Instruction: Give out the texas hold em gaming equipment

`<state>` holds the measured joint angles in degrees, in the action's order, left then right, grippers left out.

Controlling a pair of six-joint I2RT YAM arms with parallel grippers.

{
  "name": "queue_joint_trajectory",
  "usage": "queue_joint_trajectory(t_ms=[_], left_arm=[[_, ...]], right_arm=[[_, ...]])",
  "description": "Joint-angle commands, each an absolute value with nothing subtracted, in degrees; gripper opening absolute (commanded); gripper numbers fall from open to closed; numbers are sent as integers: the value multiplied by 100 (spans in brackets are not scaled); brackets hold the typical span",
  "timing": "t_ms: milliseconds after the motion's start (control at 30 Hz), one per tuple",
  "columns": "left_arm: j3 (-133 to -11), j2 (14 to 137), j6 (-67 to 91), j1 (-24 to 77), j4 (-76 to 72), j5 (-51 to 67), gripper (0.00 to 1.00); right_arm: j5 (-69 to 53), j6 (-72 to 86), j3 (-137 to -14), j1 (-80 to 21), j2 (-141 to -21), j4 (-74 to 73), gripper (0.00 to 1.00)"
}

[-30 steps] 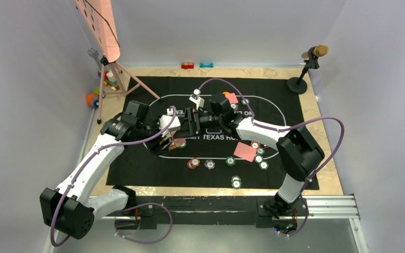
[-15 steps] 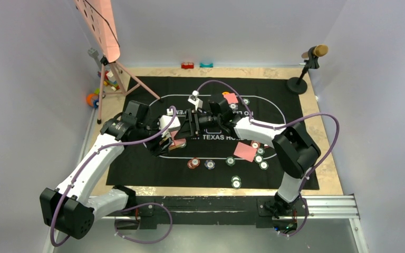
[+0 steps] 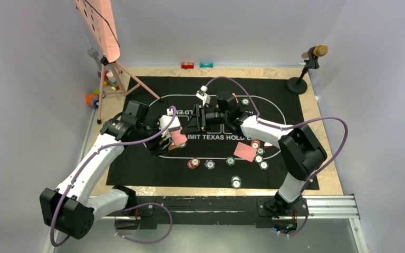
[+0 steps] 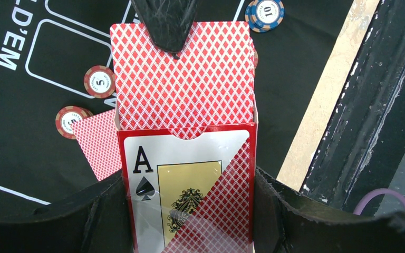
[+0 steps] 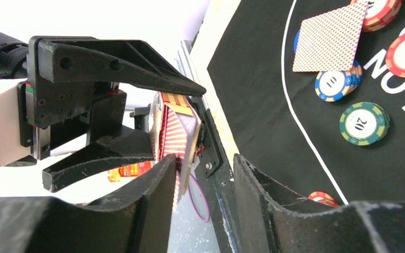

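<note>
We see the left gripper (image 4: 187, 182) closed on the card box (image 4: 227, 211), one finger against each long side, holding it over the left half of the black mat (image 3: 137, 163), inside the printed oval. The box shows an ace of spades on its face. A stack of red-backed cards (image 4: 184, 79) sticks out of its open end, toward the mat's middle. The right gripper (image 5: 205, 163) faces the box from over the mat's centre with its jaws apart and a clear gap between them in its own wrist view. The edge of the stack lies at that gap, close to one jaw. In the left wrist view one right finger (image 4: 169, 26) overlaps the top edge of the outermost card, but we cannot tell whether it touches. On the mat, partly under the box, a loose card (image 4: 97, 142) lies face down. Two red chips marked 5 (image 4: 99, 81) sit near it, and a blue stack marked 10 (image 4: 264, 13) sits closer to the mat's near edge. In the mat's near right quarter another face-down card (image 3: 244, 152) lies among several chips, and a row of chips (image 3: 209, 164) runs along the oval's near side. Toward the mat's far side, a third card (image 5: 329, 37) rests tilted on chips, just beside a green chip marked 20 (image 5: 364, 123). A microphone stand (image 3: 298, 84) stands on the mat's far right corner.
</note>
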<state>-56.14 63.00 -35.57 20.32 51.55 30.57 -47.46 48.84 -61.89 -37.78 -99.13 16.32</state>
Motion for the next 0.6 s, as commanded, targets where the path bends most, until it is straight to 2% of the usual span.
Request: queue_joint_trajectory(t_ms=[0, 100, 233, 400, 567], left_arm=[[-5815, 6163, -3502, 2013, 4964, 3249, 49], [-5796, 6161, -3507, 2013, 4955, 3233, 49], [-5793, 6163, -3516, 2013, 4953, 3227, 49], [-5799, 6162, -3519, 2013, 4963, 3220, 49], [-5864, 6196, -3521, 2011, 5007, 3217, 49]], right_arm=[[-4685, 4802, -6109, -3691, -9616, 1685, 54], [-4607, 4693, -6158, -3691, -9445, 1593, 66], [-4657, 4698, -6275, -3779, -9417, 1722, 76], [-4753, 4567, -6559, -4039, -9777, 1576, 79], [-4790, 4391, -6872, -4174, -10184, 1190, 77]])
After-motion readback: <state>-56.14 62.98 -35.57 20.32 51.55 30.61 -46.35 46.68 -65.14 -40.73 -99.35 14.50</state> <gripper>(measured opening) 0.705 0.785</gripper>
